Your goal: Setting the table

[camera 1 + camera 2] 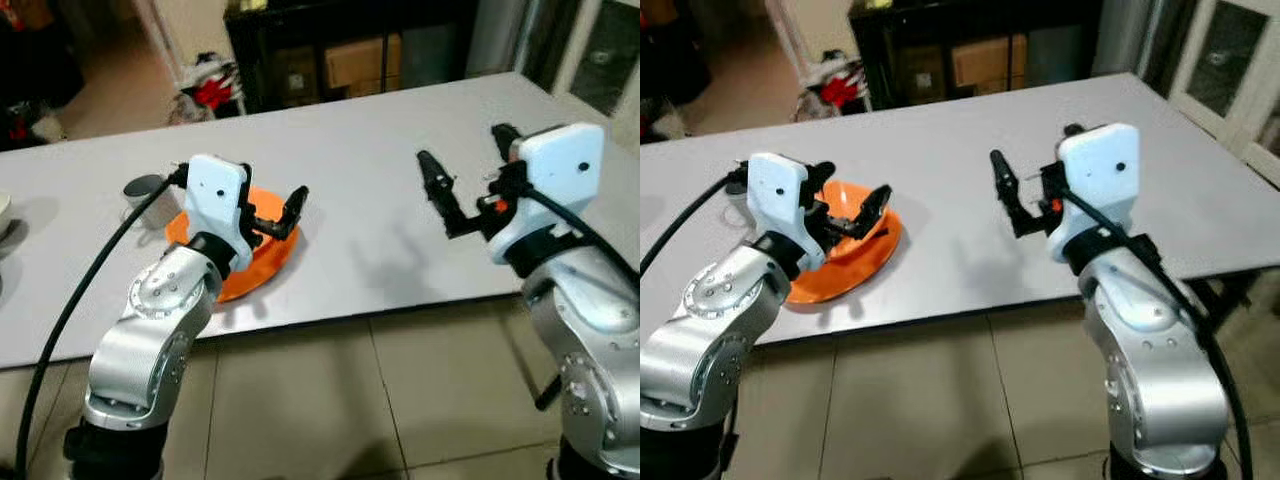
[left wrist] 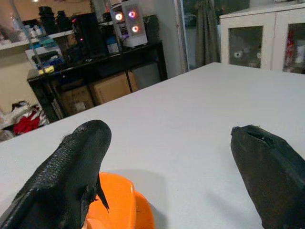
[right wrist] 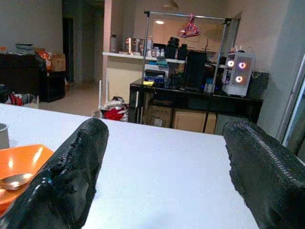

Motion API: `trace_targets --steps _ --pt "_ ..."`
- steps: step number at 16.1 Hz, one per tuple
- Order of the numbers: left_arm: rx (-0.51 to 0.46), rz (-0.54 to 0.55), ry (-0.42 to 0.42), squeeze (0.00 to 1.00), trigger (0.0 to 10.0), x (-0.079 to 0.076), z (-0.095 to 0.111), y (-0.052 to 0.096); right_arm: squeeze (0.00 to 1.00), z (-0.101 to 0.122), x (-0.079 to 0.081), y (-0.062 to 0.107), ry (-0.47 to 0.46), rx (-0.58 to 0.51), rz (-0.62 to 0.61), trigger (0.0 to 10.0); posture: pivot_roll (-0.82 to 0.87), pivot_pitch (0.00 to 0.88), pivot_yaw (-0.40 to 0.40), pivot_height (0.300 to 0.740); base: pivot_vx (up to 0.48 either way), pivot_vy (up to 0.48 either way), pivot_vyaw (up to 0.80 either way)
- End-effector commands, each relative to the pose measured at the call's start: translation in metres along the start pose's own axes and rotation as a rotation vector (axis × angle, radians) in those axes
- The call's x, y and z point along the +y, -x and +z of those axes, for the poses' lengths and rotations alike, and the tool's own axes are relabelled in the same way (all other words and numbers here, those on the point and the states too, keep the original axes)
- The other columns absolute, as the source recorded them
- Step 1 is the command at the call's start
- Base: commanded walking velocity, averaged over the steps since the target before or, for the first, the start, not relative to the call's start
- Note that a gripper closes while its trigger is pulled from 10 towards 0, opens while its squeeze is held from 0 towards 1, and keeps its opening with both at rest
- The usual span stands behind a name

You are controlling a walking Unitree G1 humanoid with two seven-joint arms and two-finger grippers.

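Orange bowl (image 1: 855, 255) on white table (image 1: 350, 170), spoon (image 3: 14, 181) inside | left gripper (image 1: 278, 215) wide above bowl | right gripper (image 1: 462, 180) wide, over bare tabletop | grey cup (image 1: 143, 190) beside bowl

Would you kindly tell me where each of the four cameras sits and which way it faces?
Left eye view: on the head, looking down at the white table, both arms showing.
Right eye view: beside it, same scene; orange plate under the left gripper.
Left wrist view: along the left gripper's spread fingers, over the table.
Right wrist view: between the right gripper fingers, toward a black shelf.
Shared: all show the orange plate.
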State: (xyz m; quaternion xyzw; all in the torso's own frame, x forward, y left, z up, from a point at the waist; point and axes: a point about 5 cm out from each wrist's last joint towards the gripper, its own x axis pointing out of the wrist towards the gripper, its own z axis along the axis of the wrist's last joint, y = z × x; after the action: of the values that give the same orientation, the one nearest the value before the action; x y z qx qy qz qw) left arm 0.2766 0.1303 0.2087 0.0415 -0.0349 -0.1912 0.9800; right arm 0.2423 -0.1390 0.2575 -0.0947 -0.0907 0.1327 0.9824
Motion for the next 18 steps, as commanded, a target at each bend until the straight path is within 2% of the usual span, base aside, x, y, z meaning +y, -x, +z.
trace_targets --steps 1,6,14,18 --pt "0.017 0.02 -0.009 0.0 10.0 0.004 -0.004 0.001 0.0 -0.002 0.002 0.0 -0.012 0.014 0.005 10.0 -0.04 0.0 0.125 0.74 0.0 0.0 -0.76" --pt "0.032 0.009 -0.031 0.0 10.0 0.0 -0.012 0.001 0.0 -0.007 -0.001 0.002 -0.015 0.041 -0.024 10.0 -0.05 0.0 0.125 0.74 0.0 0.0 -0.76" --pt "0.019 -0.023 -0.048 0.0 10.0 -0.007 -0.017 -0.003 0.0 -0.026 -0.016 0.009 -0.04 0.095 -0.134 10.0 -0.05 0.0 0.105 0.74 0.0 0.0 -0.77" --pt "0.017 -0.032 -0.046 0.0 10.0 -0.007 -0.018 -0.004 0.0 -0.027 -0.015 0.009 -0.045 0.095 -0.141 10.0 -0.06 0.0 0.11 0.74 0.249 0.0 -0.77"
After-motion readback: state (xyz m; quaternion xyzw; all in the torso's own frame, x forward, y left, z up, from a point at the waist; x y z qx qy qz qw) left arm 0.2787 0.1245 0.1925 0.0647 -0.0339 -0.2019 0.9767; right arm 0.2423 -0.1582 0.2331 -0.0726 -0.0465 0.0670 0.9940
